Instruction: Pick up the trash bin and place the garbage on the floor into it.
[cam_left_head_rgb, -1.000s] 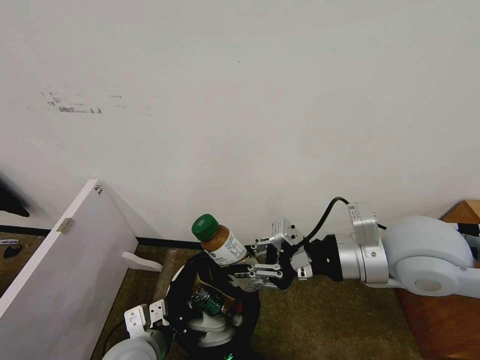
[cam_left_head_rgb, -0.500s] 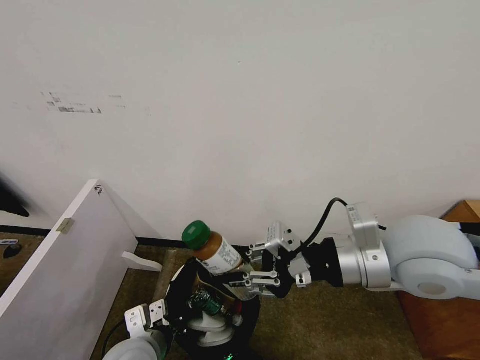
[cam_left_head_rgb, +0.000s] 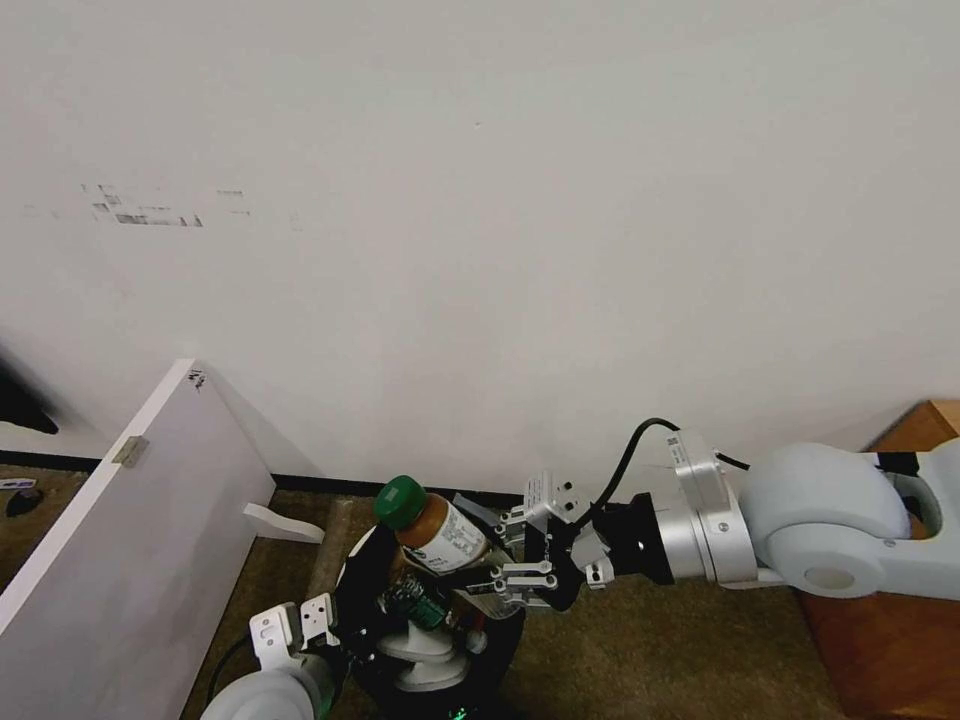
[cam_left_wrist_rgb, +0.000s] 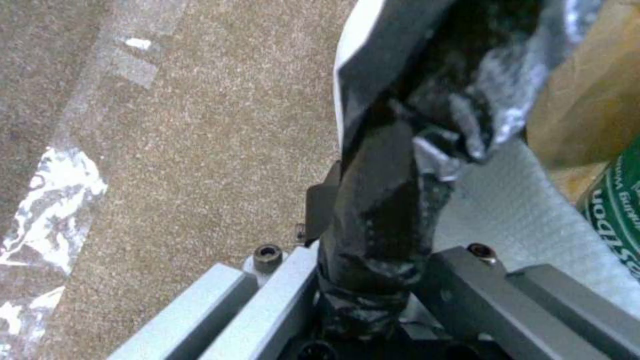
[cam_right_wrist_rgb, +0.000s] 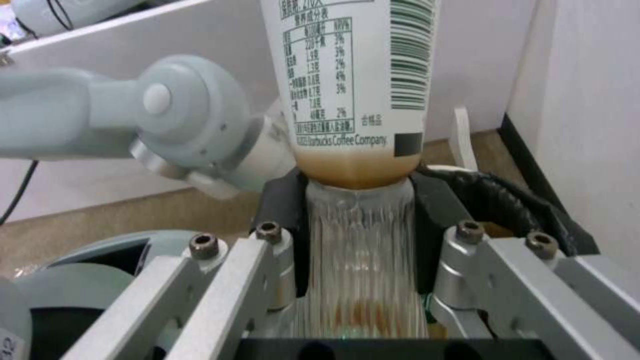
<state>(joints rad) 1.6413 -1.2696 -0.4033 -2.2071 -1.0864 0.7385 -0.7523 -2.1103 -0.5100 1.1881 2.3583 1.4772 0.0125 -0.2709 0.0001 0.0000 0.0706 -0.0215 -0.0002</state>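
Note:
The trash bin (cam_left_head_rgb: 500, 640), white with a black bag over its rim, sits low in the head view on the carpet floor (cam_left_head_rgb: 650, 650). My left gripper (cam_left_head_rgb: 335, 645) is shut on its near-left rim; the left wrist view has the fingers (cam_left_wrist_rgb: 267, 300) clamped on the black-bagged rim (cam_left_wrist_rgb: 380, 215). Inside lies garbage: a green-labelled bottle (cam_left_head_rgb: 413, 600), white pieces (cam_left_head_rgb: 420, 650), a brown paper bag (cam_left_wrist_rgb: 587, 100). My right gripper (cam_left_head_rgb: 512, 562) is shut on the base of a green-capped coffee bottle (cam_left_head_rgb: 440, 535), tilted with its cap up-left just above the bin's opening. The right wrist view shows this bottle (cam_right_wrist_rgb: 353, 100) between the fingers (cam_right_wrist_rgb: 253, 270).
A white board (cam_left_head_rgb: 130, 540) leans against the wall left of the bin, with a small white bracket (cam_left_head_rgb: 280, 522) at its foot. Wooden furniture (cam_left_head_rgb: 900, 640) stands on the right. The wall is close behind the bin. Open carpet (cam_left_wrist_rgb: 200, 125) lies beside the bin.
My right gripper has lowered the bottle toward the bin's opening and tipped it flatter. The left gripper and the bin have stayed put.

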